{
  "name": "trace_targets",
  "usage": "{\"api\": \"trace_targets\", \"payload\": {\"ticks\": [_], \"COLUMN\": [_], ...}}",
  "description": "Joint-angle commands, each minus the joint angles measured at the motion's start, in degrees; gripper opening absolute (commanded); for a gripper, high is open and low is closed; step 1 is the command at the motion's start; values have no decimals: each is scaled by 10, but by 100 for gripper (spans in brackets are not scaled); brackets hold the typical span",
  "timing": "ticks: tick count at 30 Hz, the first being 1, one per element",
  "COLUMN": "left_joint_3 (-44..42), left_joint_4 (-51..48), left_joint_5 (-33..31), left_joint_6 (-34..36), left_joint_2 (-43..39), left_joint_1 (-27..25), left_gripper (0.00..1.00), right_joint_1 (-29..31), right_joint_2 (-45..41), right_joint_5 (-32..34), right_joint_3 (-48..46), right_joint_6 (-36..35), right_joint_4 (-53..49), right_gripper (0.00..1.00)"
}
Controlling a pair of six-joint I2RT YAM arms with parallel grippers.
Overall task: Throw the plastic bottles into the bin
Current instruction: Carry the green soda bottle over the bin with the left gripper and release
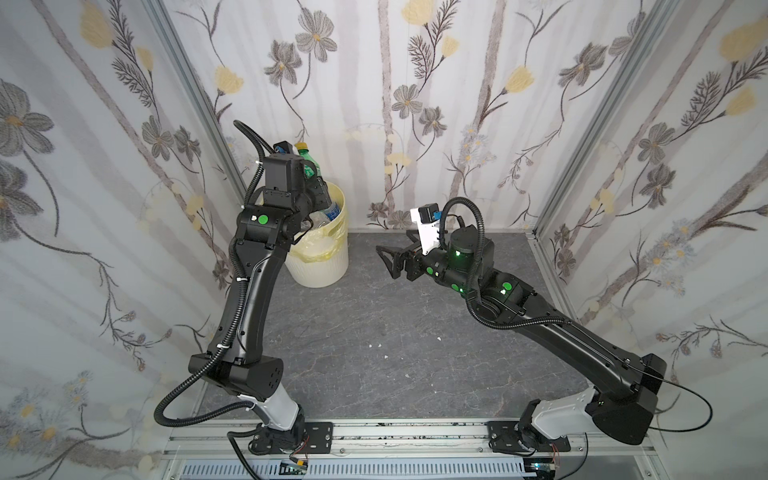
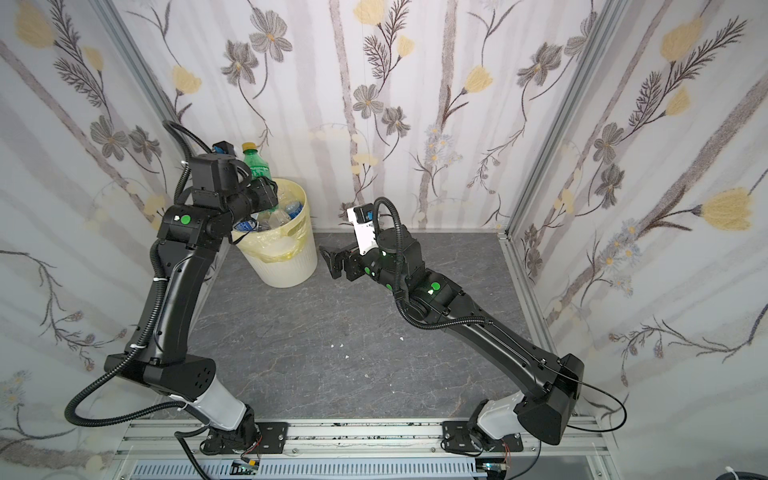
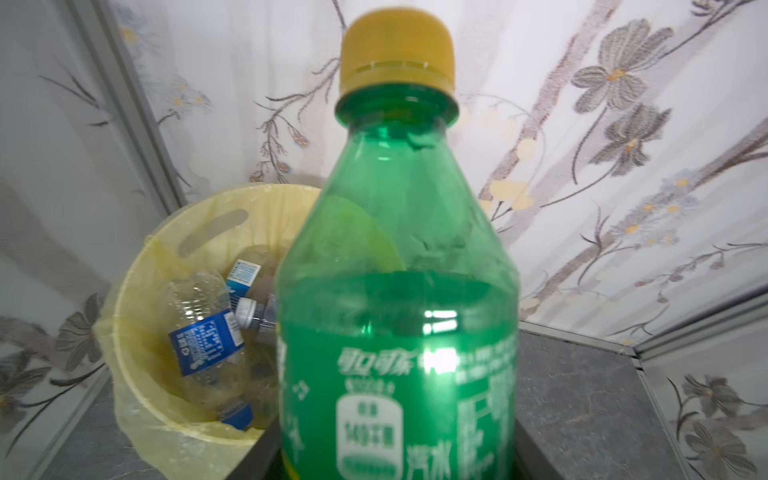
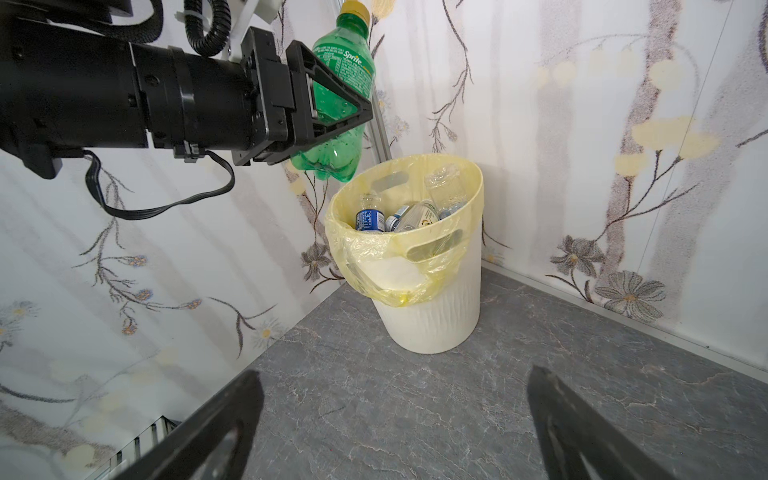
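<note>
While your left gripper (image 4: 351,106) is clamped round the middle of the green bottle (image 4: 345,58), holding it upright with the yellow cap on top, the bottle hangs above the bin (image 4: 432,324) but not squarely over its mouth. From the right wrist view its base sits over the rim on the wall side rather than over the middle of the opening. If you let go here, I judge it may strike the rim and tip outward, landing on the table (image 1: 374,332) or dropping into the narrow gap between bin and wall, where neither arm could easily reach it. The clear bottles (image 4: 370,218) already inside are heaped close to the top, so even a drop into the opening could bounce off that pile and roll back out; a lower, gentler release nearer the centre would lessen this. The yellow bag (image 4: 386,274) hangs loose over the edge and could snag a finger if you descend too far. The bin looks light, and your left forearm is close to its rim in both top views, so a sideways nudge could tilt or shove it. Your right gripper (image 1: 386,262) is spread wide and empty over the floor, some way from the bin; keep it clear of the wall of the bin. No other bottles show on the table.
</note>
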Motion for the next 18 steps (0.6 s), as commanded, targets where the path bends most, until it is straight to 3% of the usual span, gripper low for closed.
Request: {"api": "trace_targets", "payload": {"ticks": [1, 7, 13, 15, 18], "left_joint_3": [37, 120, 110, 82, 68], "left_joint_4": [6, 16, 37, 38, 19], "left_joint_5": [-5, -18, 2, 41, 93], "left_joint_6": [11, 6, -7, -22, -40], "left_joint_2": [4, 4, 32, 67, 136], "left_joint_1": [20, 33, 59, 88, 121], "left_gripper": [49, 49, 49, 54, 73], "right_joint_1": [9, 14, 14, 14, 14], "right_joint_2": [24, 44, 61, 68, 72], "right_joint_5": [4, 2, -1, -5, -12], "right_joint_3": [29, 62, 64, 64, 58], "right_joint_6": [-12, -17, -17, -12, -5], "right_joint_4": [-5, -15, -16, -16, -16], "right_gripper": [100, 100, 100, 100, 100]}}
